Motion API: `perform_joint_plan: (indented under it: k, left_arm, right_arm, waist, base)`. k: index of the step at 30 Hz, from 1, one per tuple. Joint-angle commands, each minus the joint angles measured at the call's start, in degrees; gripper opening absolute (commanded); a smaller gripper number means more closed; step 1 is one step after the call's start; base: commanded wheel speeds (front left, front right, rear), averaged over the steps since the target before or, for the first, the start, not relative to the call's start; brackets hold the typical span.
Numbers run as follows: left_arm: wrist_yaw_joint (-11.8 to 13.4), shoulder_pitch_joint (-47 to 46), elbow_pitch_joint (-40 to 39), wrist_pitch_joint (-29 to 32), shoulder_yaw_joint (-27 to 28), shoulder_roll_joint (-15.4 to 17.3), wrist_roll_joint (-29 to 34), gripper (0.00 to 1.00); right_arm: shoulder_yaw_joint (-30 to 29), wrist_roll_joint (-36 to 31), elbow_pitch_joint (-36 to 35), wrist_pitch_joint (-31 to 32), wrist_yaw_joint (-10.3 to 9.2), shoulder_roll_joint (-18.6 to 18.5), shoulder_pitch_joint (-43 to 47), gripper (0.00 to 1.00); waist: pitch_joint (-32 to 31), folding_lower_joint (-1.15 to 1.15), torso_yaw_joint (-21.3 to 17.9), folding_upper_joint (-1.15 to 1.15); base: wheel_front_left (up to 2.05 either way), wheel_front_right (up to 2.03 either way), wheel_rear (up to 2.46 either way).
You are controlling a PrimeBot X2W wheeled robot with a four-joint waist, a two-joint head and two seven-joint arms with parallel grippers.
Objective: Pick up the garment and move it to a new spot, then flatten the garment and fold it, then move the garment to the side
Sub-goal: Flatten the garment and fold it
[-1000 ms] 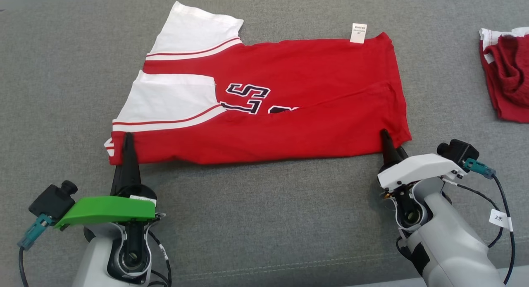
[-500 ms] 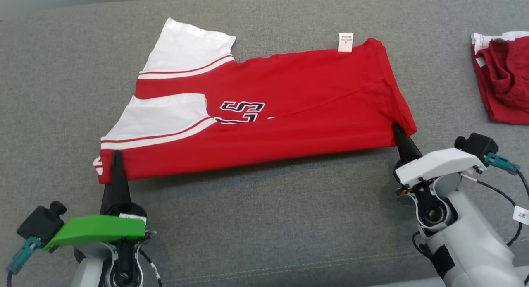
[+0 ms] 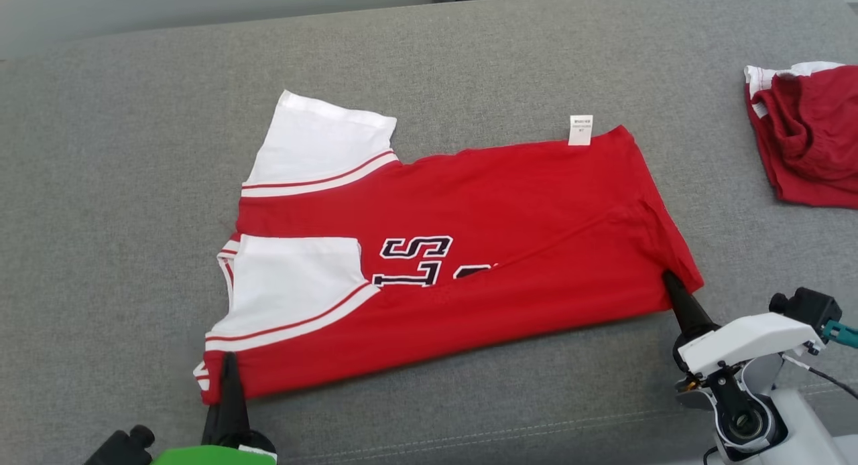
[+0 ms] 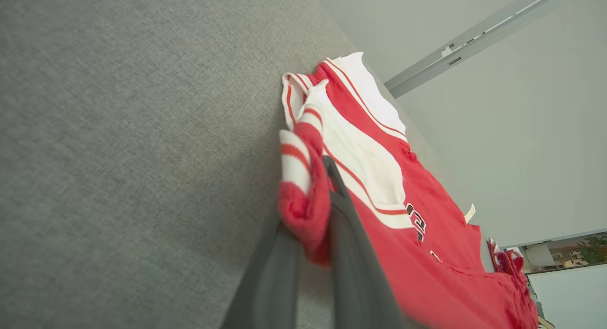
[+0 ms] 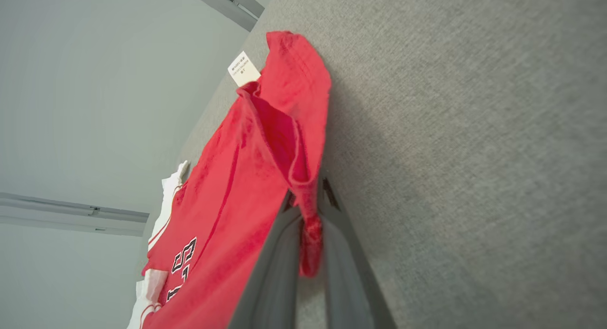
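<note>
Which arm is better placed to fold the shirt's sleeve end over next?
Left, probably. The left end effector is shut on the shirt corner beside the white sleeve; the right end effector holds the opposite hem corner.

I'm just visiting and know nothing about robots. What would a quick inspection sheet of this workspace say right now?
Surface: grey fabric surface, smooth.
Job's things: red-and-white jersey, folded, spread out; white tag at far edge.
Clutter: crumpled red garment, far right.
Tools: left tool shut on jersey's near-left corner; right tool shut on near-right corner.
Cables: teal cable plug by right wrist.
Surroundings: pale wall behind.
</note>
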Motion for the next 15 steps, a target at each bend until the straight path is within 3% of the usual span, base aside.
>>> perform_joint_plan:
  k: [1,8,9,11,12,13,14,15]
  left_arm:
    - [0.4,0.0,1.5,-0.3,-0.3,-0.2,0.8,0.00]
    - [-0.1,-3.1,8.5,-0.2,-2.7,-0.5,3.2,0.00]
    - [-0.2,-3.3,9.3,-0.3,-2.7,-0.6,3.3,0.00]
    - [-0.4,-3.8,10.2,-0.3,-2.6,-0.6,3.5,0.00]
    - [-0.3,-3.9,10.5,-0.3,-2.5,-0.3,4.1,0.16]
    - [-0.3,-3.7,10.7,-0.4,-2.3,-0.1,4.2,0.47]
    - [-0.2,-3.3,10.8,-0.4,-2.1,0.2,4.4,0.98]
    - [0.1,-2.8,10.8,-0.4,-2.1,0.6,4.8,1.00]
  right_arm:
    - [-0.7,-0.7,0.7,0.2,-0.09,0.4,0.7,0.00]
    - [-1.4,-3.2,2.9,0.3,-0.06,1.7,-0.6,0.00]
    - [-1.4,-4.1,3.1,0.0,-0.06,1.6,-0.5,0.13]
    - [-0.9,-6.1,3.2,-0.5,-0.07,1.1,-0.3,0.49]
    - [-0.6,-7.1,3.2,-0.9,-0.07,0.8,0.0,0.92]
    - [-0.4,-8.1,3.2,-1.1,-0.07,0.6,0.4,1.00]
    - [-0.3,-8.9,3.0,-1.5,-0.07,0.5,0.7,1.00]
    - [-0.6,-9.1,3.1,-1.7,-0.06,0.6,1.0,1.00]
  waist:
    - [-0.6,0.00,-0.1,0.00]
    - [-1.8,0.00,-0.9,0.00]
    - [-1.9,0.00,-1.0,0.00]
    - [-2.2,0.00,-1.2,0.00]
    - [-2.3,0.00,-1.4,0.00]
    - [-2.5,0.00,-1.6,0.00]
    - [-2.6,0.00,-1.8,0.00]
    - [-2.6,0.00,-2.0,0.00]
  base:
    - [0.00,0.00,0.00]
    - [0.00,0.00,0.00]
    - [0.00,0.00,0.00]
    - [0.00,0.00,0.00]
    - [0.00,0.00,0.00]
    - [0.00,0.00,0.00]
    - [0.00,0.00,0.00]
    - [0.00,0.00,0.00]
